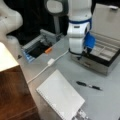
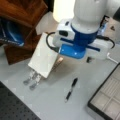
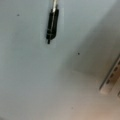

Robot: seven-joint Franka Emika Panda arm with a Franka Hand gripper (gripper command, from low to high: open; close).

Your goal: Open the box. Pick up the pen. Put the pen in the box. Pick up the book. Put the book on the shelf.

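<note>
Already the box (image 1: 105,53) stands lid-up, so the gripper (image 1: 83,53) hangs just before it above the table (image 1: 107,100), its fingers spread wide, while the pen (image 1: 89,86) lies untouched beside the book (image 1: 61,96)

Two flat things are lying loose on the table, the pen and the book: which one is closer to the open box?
The pen. It lies just in front of the open box, thin and black, while the pale book sits farther off toward the shelf.

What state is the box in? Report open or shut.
Open: the box has its lid raised behind it, and grey compartments show in both front views.
</note>
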